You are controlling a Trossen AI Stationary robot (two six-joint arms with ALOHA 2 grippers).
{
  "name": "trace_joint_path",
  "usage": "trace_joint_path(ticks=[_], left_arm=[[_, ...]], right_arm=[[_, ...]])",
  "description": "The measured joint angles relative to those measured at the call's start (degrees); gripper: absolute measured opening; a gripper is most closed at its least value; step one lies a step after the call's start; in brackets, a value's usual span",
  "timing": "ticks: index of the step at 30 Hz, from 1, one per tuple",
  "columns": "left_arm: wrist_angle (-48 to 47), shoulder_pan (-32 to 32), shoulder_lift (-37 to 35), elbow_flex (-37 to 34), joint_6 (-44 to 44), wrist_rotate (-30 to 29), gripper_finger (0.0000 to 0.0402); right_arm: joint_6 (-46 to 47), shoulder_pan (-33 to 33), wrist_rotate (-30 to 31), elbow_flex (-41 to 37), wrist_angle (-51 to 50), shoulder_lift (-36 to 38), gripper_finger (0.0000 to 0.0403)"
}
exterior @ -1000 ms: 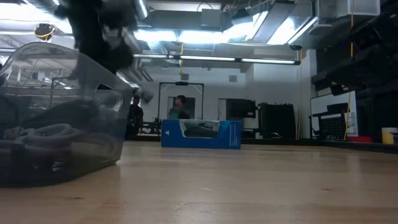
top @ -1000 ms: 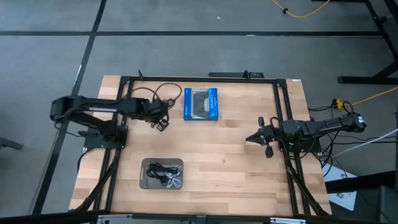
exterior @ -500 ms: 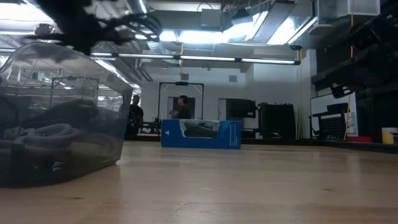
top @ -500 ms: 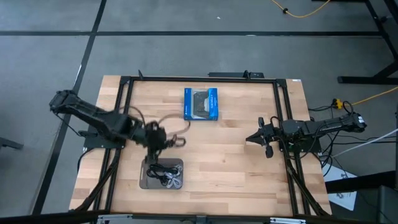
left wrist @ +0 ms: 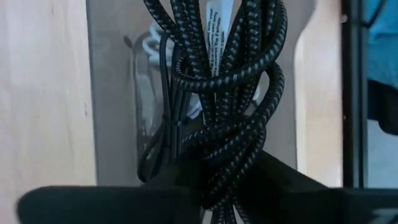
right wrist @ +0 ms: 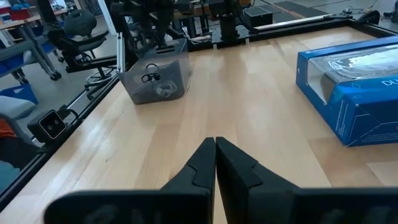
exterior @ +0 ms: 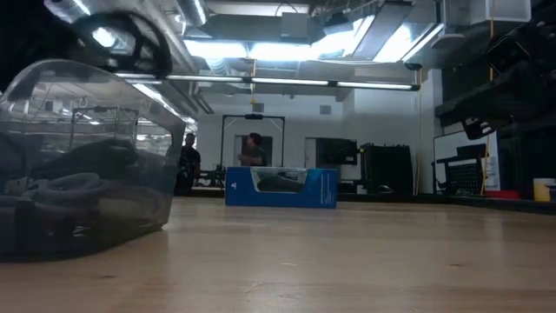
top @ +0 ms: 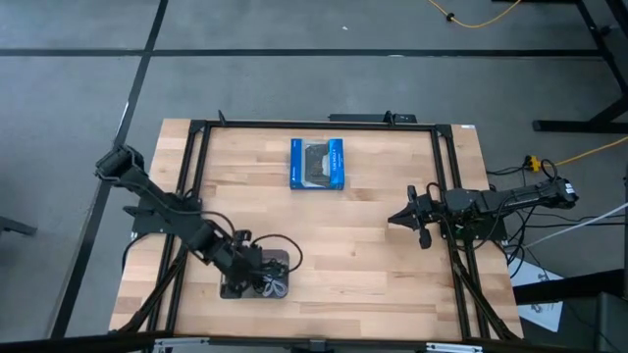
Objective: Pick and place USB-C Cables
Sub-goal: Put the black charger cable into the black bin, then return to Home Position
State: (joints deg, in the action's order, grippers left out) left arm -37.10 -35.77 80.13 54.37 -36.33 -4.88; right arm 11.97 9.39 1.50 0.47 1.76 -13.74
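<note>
The braided black USB-C cable (left wrist: 230, 106) now hangs right over the clear tray (top: 228, 287), pinched at its bundle between the left gripper (top: 251, 267) fingers, though the jaws are starting to ease open a little. A second ago that same cable was up near the blue-edged box (top: 318, 163) at the far side of the table, half a second ago it was midway, and now one loop trails out past the tray's edge toward the table's middle. So the carry is basically done and the next bit looks like lowering and letting go, though that trailing loop could snag on the rim or flop outside. Other cables already sit in the tray (right wrist: 155, 84), including a light one. The wrist view shows the tray floor straight beneath the dangling coil.

The right gripper (top: 413, 220) hasn't budged, parked over the right side of the table with its fingers (right wrist: 205, 163) pressed together and holding nothing. The wooden table (top: 373, 265) is otherwise the same
</note>
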Motion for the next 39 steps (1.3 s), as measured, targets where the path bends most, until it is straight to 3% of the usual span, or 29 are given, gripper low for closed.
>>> trace_joint_path(ticks=[6,13,20,25,28,32,35,39], left_arm=[[-0.12,0.17,1.29,0.00,-2.98,1.27,0.0130],[-0.15,0.20,0.81,0.02,-6.69,4.75,0.0137],[-0.55,0.87,0.75,0.02,-6.83,13.48,0.0139],[-0.72,0.90,0.72,0.02,-5.44,10.09,0.0139],[0.04,0.88,0.72,0.02,-14.09,8.69,0.0139],[0.44,1.90,0.70,0.02,-17.18,17.26,0.0139],[0.59,4.38,0.63,0.02,-13.12,22.85,0.0140],[1.01,11.25,-4.79,0.06,1.81,22.38,0.0140]], right_arm=[[0.01,0.00,-0.09,0.00,0.00,0.00,0.0016],[-0.09,0.00,-0.09,0.00,-0.02,0.00,0.0016],[-0.24,0.00,-0.09,0.00,-0.02,0.00,0.0016],[-0.25,0.00,-0.10,0.00,0.00,0.00,0.0016],[0.11,0.00,-0.09,-0.02,1.49,-0.02,0.0017],[2.76,0.00,-0.40,-0.02,8.02,0.02,0.0017],[1.42,0.00,-2.59,0.00,9.28,0.02,0.0017],[-0.71,-0.31,-2.73,0.00,9.24,0.05,0.0017]])
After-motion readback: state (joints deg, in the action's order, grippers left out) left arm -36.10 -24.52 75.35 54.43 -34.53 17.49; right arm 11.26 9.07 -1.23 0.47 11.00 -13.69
